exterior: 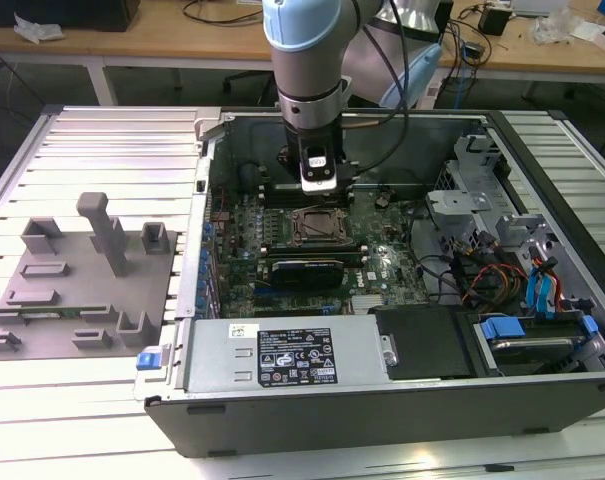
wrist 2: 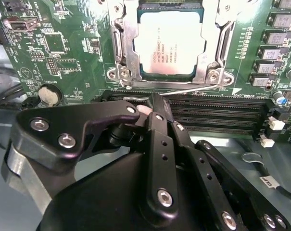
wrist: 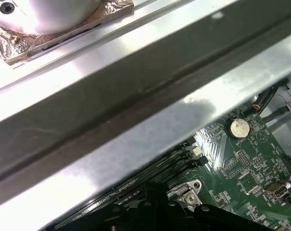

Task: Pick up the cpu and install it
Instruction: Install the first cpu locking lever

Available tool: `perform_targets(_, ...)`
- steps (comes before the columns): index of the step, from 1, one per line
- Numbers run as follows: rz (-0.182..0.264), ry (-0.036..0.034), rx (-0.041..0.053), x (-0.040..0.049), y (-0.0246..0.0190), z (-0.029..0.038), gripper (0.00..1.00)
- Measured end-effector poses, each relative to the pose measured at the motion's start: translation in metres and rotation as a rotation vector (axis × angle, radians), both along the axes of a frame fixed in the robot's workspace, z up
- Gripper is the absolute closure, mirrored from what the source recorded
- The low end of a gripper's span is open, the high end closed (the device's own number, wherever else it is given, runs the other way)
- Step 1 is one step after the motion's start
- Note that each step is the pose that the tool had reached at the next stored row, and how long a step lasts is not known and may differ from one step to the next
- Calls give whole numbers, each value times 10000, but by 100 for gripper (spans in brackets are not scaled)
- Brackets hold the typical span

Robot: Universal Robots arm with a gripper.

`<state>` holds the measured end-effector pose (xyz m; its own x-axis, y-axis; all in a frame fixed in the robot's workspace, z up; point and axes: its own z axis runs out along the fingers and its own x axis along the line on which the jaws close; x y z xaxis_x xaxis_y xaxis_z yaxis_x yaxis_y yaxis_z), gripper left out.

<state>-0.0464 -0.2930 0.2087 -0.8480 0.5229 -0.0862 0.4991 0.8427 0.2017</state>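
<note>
Hovering just beside the cpu already seated in its socket, our jaws are shut and empty; dropping could scrape the memory slots.

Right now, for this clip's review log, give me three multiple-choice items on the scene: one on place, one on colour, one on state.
1. Where is the cpu?
A. In the socket on the motherboard
B. On the grey fixture plate
C. On the power supply

2. What colour is the motherboard?
A. Red
B. Green
C. White

3. What does the gripper hold?
A. The cpu
B. A cable
C. Nothing visible

Answers:
1 A, the second wrist view shows the pale chip lying inside the socket's metal frame.
2 B, its surface is green in both wrist views.
3 C, the cpu sits apart from the gripper, which hangs over the memory slots.
</note>
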Motion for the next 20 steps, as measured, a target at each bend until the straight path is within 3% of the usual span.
perform_targets(5, 0, -104, -13, -14, -1, -35, 89)
perform_targets(11, 0, -315, -44, -28, -1, -95, 89)
perform_targets(13, 2, -352, -117, -28, 0, -101, 89)
perform_targets(18, 5, -370, -329, -29, -3, -102, 89)
perform_targets(20, 8, -376, -365, -28, -3, -101, 89)
